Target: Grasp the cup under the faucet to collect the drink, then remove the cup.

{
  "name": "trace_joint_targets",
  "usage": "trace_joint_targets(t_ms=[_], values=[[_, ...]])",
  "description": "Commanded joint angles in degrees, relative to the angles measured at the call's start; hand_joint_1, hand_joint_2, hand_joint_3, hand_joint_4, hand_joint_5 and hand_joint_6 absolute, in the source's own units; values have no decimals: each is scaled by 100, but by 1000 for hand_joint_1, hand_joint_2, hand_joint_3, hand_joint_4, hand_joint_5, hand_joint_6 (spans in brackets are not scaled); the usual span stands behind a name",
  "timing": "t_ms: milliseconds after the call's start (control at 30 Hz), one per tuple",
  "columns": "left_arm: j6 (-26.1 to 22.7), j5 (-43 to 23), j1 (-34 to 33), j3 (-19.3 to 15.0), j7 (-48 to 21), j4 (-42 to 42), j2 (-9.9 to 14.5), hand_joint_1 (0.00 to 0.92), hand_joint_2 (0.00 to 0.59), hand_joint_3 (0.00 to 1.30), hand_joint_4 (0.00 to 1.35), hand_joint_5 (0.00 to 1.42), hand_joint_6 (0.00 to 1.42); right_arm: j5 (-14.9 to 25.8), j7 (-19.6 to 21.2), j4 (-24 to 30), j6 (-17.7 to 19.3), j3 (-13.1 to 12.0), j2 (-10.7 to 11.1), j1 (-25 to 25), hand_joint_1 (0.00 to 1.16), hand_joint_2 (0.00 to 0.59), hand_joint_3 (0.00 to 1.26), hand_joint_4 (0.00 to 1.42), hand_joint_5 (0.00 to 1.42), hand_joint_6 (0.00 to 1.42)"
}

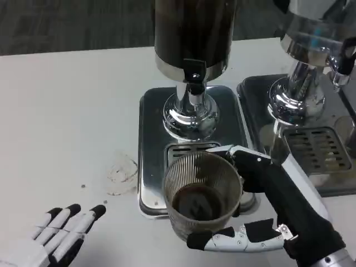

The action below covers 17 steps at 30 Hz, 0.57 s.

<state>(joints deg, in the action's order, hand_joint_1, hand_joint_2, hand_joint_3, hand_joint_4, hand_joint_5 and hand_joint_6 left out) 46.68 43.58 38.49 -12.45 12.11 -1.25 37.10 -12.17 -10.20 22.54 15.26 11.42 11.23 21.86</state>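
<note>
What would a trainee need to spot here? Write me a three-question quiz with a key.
1. True or false: the right hand grips the cup.
2. What is in the cup?
A. nothing
B. dark drink
C. ice cubes
3. Fill in: the left hand hovers over the ____, fingers apart, holding nothing.

Key
1. True: fingers wrap around the ribbed cup in front of the dispenser, over the tray.
2. B: dark liquid lies at the bottom.
3. table, near a brownish ring stain.
</note>
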Motion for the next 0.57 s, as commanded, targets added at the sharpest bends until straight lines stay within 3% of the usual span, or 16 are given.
trace_joint_targets(t_ms=[33, 567], values=[[-74, 113, 37, 24, 155, -64, -63, 0, 122, 0, 0, 0, 0, 59, 150, 138, 67, -32, -113, 1, 1047, 88, 710, 755, 827, 1090], [-125, 164, 27, 60, 230, -79, -41, 0, 126, 0, 0, 0, 0, 60, 186, 110, 36, -39, -187, 29, 1047, 88, 715, 772, 837, 1091]])
